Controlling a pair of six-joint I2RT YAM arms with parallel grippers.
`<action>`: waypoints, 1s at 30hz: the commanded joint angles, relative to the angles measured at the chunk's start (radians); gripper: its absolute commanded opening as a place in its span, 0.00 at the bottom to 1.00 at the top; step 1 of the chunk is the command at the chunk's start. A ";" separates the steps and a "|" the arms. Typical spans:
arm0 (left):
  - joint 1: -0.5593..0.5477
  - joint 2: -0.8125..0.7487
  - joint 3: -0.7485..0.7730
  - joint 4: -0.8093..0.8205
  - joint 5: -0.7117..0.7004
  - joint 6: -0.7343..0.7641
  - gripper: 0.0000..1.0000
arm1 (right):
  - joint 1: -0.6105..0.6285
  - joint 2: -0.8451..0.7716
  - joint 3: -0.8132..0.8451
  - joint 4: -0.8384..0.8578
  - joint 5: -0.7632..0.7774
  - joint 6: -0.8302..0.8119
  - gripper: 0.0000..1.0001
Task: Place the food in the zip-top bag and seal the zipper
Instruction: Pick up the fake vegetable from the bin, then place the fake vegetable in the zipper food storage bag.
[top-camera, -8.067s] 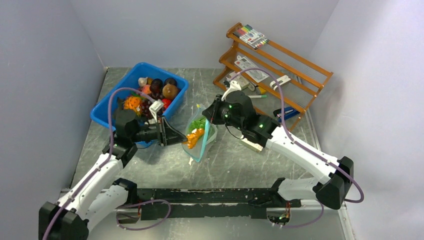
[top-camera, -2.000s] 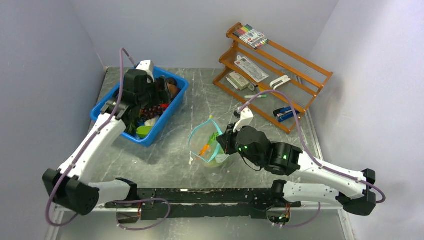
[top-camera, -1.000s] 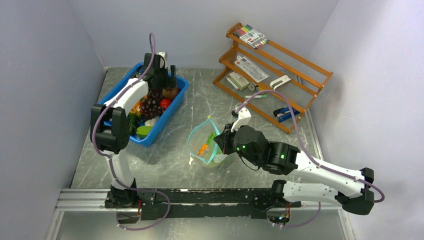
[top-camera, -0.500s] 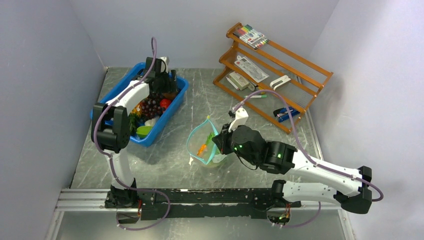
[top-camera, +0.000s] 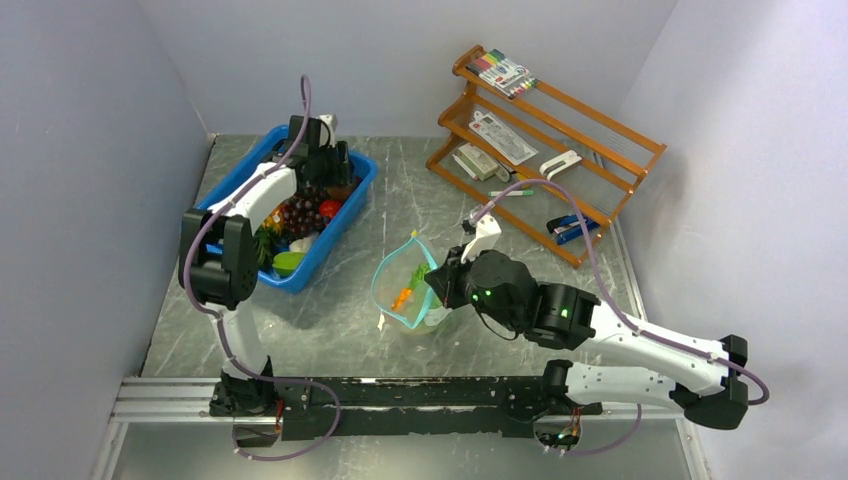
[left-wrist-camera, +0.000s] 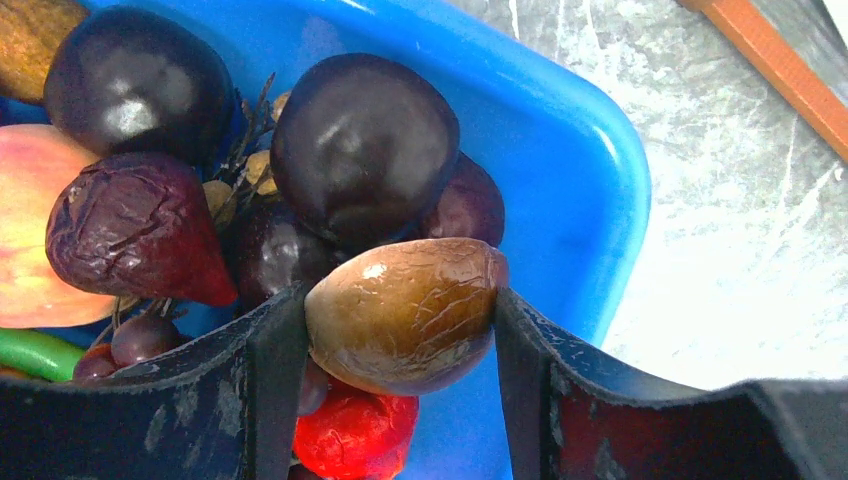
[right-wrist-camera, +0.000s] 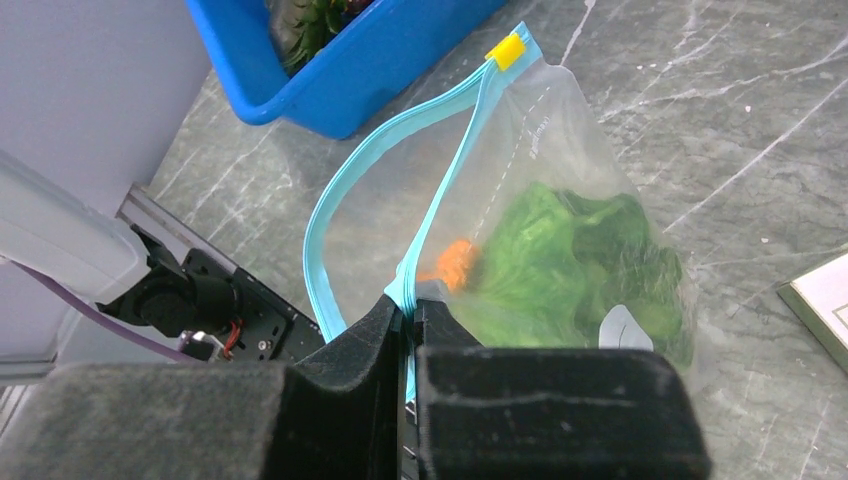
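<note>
Over the far end of the blue bin (top-camera: 290, 283), my left gripper (top-camera: 338, 172) has both fingers pressed against a brown round fruit (left-wrist-camera: 400, 315), which lies on top of other food. My left gripper (left-wrist-camera: 398, 300) is shut on it. The clear zip-top bag (top-camera: 405, 285) stands open mid-table, with green lettuce (right-wrist-camera: 560, 250) and an orange piece (right-wrist-camera: 458, 260) inside. My right gripper (right-wrist-camera: 410, 305) is shut on the teal zipper (right-wrist-camera: 360, 170) and holds the mouth up. The zipper's yellow tip (right-wrist-camera: 507, 50) is at the far end.
In the bin (left-wrist-camera: 560, 130) lie dark round fruits (left-wrist-camera: 365, 145), a red piece (left-wrist-camera: 355, 435), purple grapes (top-camera: 298, 212) and a green piece (top-camera: 287, 262). A wooden rack (top-camera: 550, 130) with markers (top-camera: 503, 72) stands at the back right. Walls close in on three sides.
My left gripper's fingers are wider apart than before, now around the brown fruit in the bin. The right arm has shifted sideways with the bag.
</note>
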 joint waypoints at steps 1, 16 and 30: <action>0.004 -0.085 -0.024 0.008 0.042 0.001 0.42 | -0.004 -0.026 0.001 0.021 0.015 0.023 0.00; 0.005 -0.367 -0.176 -0.006 0.132 -0.037 0.32 | -0.003 -0.003 0.002 0.007 0.027 0.066 0.00; 0.004 -0.813 -0.488 0.063 0.696 -0.136 0.31 | -0.003 0.024 -0.010 0.029 0.032 0.114 0.00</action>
